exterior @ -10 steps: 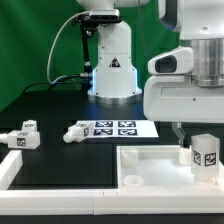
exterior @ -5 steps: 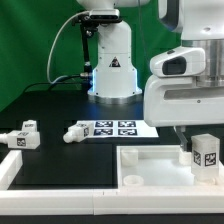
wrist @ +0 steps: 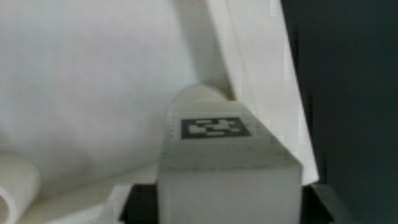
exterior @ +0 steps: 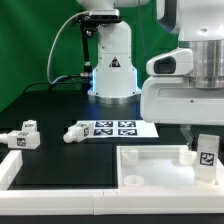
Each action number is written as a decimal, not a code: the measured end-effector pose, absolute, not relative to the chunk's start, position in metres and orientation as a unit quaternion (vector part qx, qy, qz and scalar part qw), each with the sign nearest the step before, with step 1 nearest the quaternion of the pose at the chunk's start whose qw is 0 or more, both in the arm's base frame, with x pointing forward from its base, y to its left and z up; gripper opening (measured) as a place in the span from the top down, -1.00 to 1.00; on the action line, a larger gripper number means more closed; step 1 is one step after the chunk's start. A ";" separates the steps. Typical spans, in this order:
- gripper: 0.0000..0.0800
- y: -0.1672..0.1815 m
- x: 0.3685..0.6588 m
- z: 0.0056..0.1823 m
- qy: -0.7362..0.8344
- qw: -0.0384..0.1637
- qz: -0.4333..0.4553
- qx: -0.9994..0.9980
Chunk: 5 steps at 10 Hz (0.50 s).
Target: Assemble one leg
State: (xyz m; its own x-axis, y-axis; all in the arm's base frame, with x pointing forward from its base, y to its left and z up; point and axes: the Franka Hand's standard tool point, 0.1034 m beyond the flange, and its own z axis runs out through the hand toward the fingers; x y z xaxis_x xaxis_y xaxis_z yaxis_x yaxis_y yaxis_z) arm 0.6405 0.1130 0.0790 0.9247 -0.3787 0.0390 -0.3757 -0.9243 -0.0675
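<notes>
My gripper (exterior: pixel 203 150) is shut on a white tagged leg (exterior: pixel 206 155), holding it upright at the near right corner of the large white rimmed panel (exterior: pixel 150 165). In the wrist view the leg (wrist: pixel 222 150) fills the space between my black fingers (wrist: pixel 143 200) and points into the panel's corner (wrist: pixel 107 80). Three more legs lie on the black table at the exterior view's left: two (exterior: pixel 24 134) near the edge and one (exterior: pixel 76 132) beside the marker board (exterior: pixel 118 128).
The robot base (exterior: pixel 112 60) stands at the back with a cable beside it. A white part (exterior: pixel 8 170) lies at the front on the exterior view's left. A round socket (exterior: pixel 131 181) shows in the panel's near rim.
The gripper has barely moved but has closed on the leg.
</notes>
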 end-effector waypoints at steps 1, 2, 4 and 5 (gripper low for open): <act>0.27 0.113 0.640 0.079 0.246 0.030 -0.025 -0.969; 0.27 0.112 0.640 0.079 0.307 0.032 -0.022 -0.951; 0.27 0.111 0.640 0.078 0.446 0.046 -0.011 -0.894; 0.27 0.111 0.640 0.078 0.523 0.054 0.000 -0.851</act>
